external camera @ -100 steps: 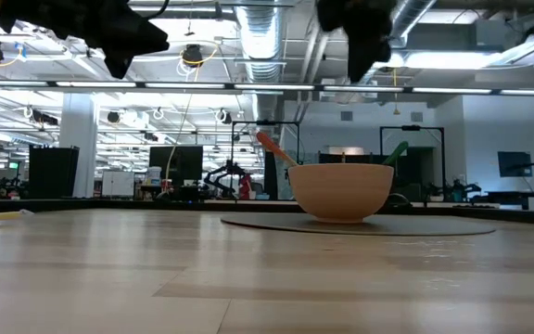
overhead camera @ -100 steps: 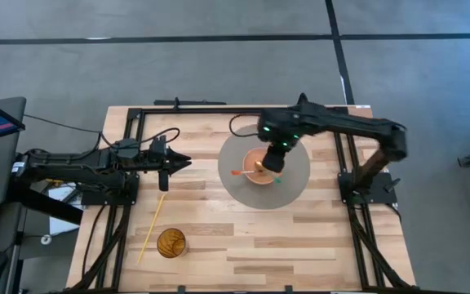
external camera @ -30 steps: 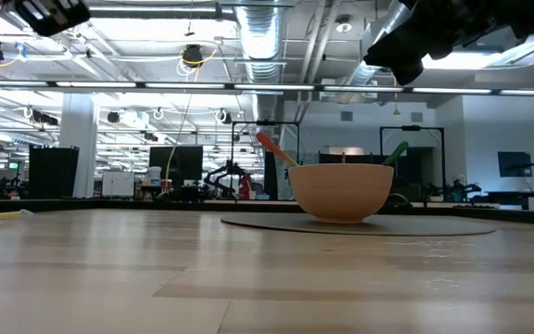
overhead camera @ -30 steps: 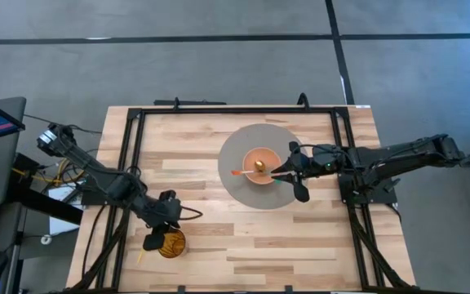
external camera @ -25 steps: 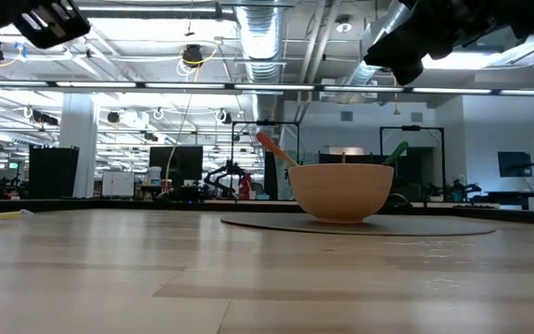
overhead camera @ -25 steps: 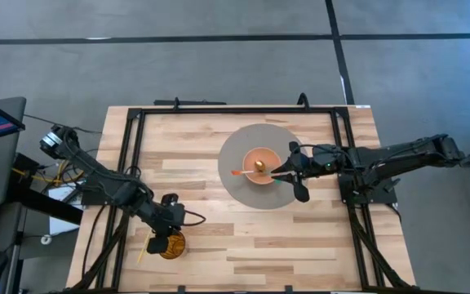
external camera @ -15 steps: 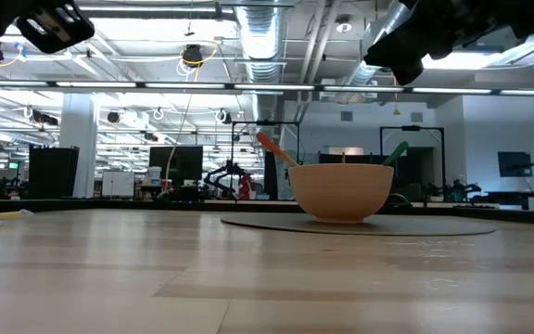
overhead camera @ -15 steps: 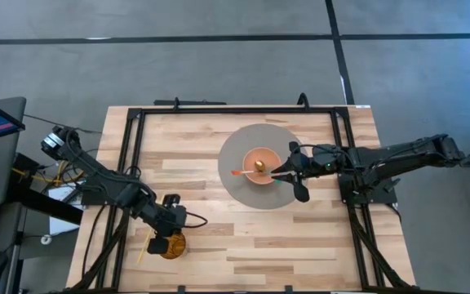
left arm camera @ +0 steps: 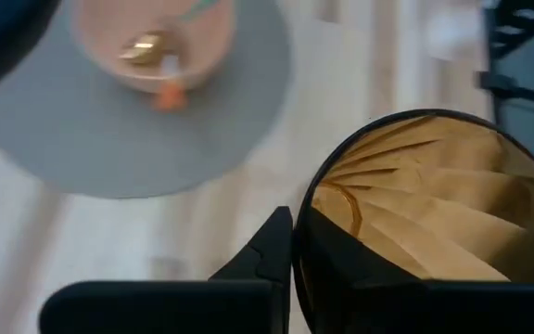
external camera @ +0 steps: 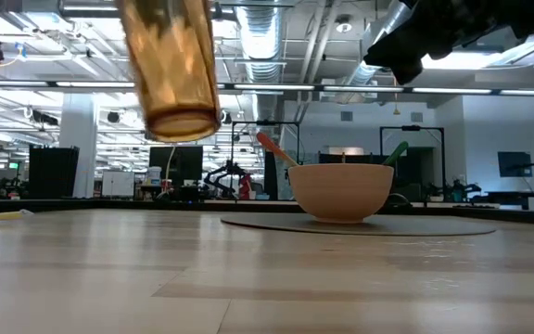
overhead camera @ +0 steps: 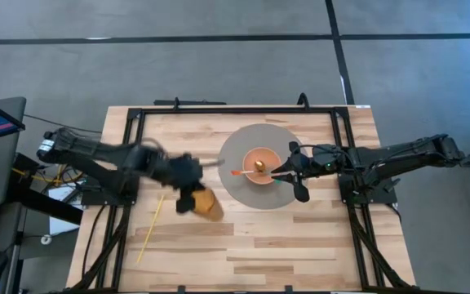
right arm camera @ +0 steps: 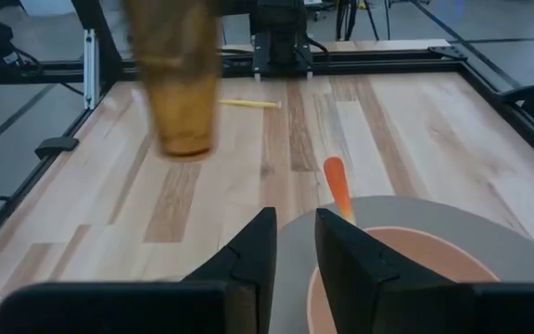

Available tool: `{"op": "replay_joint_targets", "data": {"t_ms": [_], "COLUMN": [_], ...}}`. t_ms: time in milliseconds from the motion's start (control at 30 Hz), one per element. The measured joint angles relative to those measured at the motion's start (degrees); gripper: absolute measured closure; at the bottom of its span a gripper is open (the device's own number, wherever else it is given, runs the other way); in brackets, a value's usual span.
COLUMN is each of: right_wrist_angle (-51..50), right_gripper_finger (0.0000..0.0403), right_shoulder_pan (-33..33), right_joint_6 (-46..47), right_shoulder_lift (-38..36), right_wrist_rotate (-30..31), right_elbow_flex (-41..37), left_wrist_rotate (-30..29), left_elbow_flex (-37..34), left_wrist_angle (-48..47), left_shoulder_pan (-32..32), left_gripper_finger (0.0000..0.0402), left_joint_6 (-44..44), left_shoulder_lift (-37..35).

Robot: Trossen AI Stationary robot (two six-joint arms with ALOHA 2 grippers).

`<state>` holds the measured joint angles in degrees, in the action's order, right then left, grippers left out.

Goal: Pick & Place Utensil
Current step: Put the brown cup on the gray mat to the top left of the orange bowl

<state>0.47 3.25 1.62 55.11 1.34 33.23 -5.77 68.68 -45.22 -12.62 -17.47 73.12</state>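
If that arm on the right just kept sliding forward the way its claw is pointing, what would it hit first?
Probably not the bowl. The right gripper points across the grey mat and sits high above the bowl's rim, where the green utensil sticks up. At that height, it would likely pass over.

Left tool (overhead camera: 192,194) clamped, raised; right tool (overhead camera: 288,175) narrow-gapped.

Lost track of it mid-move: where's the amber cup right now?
High view: the amber cup is held aloft by the left gripper, left of the grey mat.
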Motion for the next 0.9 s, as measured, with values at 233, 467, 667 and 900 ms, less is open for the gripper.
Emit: {"op": "replay_joint_targets", "data": {"t_ms": [233, 467, 667, 900], "right_wrist_angle": [0.0, 0.04, 0.28, 0.17], "right_gripper_finger": [0.0331, 0.0331, 0.0331, 0.0331], "right_shoulder_pan": [0.0, 0.0, 0.0, 0.0], "right_joint_6": [-0.72, -0.74, -0.72, -0.72], "right_shoulder_lift": [0.0, 0.0, 0.0, 0.0], "right_wrist_rotate": [0.0, 0.15, 0.15, 0.15], "right_elbow_flex": [0.0, 0.0, 0.0, 0.0], "left_wrist_rotate": [2.58, 1.18, 4.77, 4.4], "left_elbow_flex": [3.05, 2.98, 2.94, 2.94], "left_wrist_angle": [-5.33, 5.54, 14.27, 16.91], "left_shoulder_pan": [18.02, 32.61, 36.98, 37.53], "left_gripper_finger": [0.0383, 0.0385, 0.0384, 0.0382], "left_joint_6": [13.25, 22.19, 26.97, 28.04], "left_shoulder_lift": [0.0, 6.05, 15.83, 19.94]}}
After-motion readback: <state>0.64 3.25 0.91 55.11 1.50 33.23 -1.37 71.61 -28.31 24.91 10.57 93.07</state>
